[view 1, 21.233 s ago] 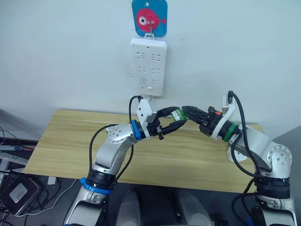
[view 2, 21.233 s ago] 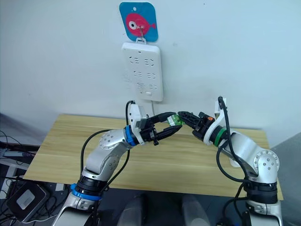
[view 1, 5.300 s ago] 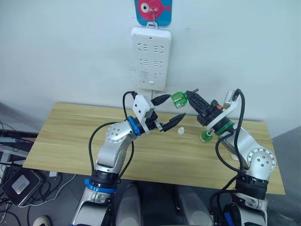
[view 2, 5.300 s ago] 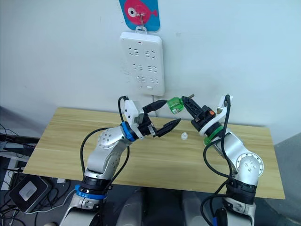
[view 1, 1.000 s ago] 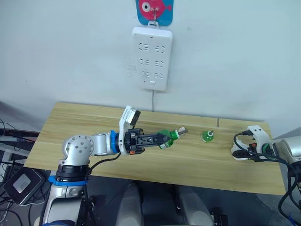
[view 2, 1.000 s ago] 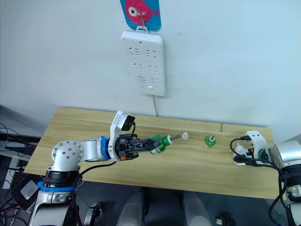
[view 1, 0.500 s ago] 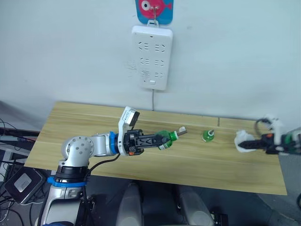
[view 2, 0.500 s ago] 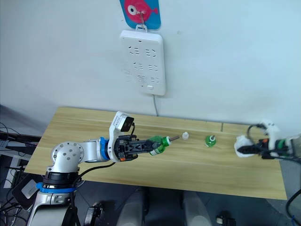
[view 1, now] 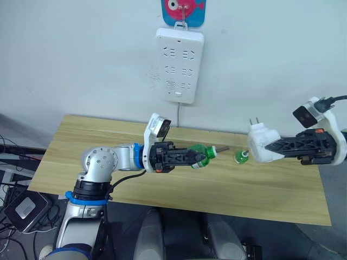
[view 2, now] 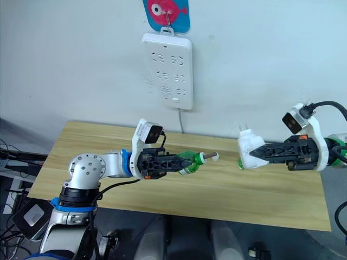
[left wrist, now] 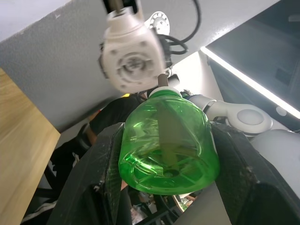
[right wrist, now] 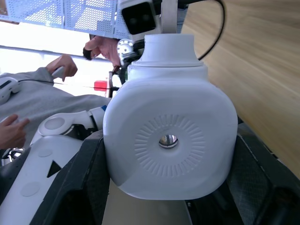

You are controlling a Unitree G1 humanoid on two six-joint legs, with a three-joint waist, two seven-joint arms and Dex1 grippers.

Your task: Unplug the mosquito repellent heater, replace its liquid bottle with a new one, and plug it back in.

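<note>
My left gripper [view 1: 198, 155] is shut on the new one [view 1: 203, 152], a small green bottle lying sideways above the table, cap off, its brown wick pointing right. My right gripper [view 1: 275, 146] is shut on the white mosquito repellent heater [view 1: 262, 144], held in the air with its plug prongs up, a short gap right of the wick tip. In the left wrist view the heater [left wrist: 132, 56] faces the green bottle [left wrist: 164, 140] head-on. The old liquid bottle [view 1: 240, 157] stands on the table between them, partly hidden by the heater.
A tall white power strip [view 1: 179, 65] hangs on the wall above the table's [view 1: 81, 135] back edge, under a blue fish hook. A small white cap [view 2: 217, 156] lies on the wood near the wick tip. People's hands show in the right wrist view.
My right gripper has lifted the heater off the table's right end and carried it left toward the bottle. My left gripper, still holding the bottle, has moved a little to the right.
</note>
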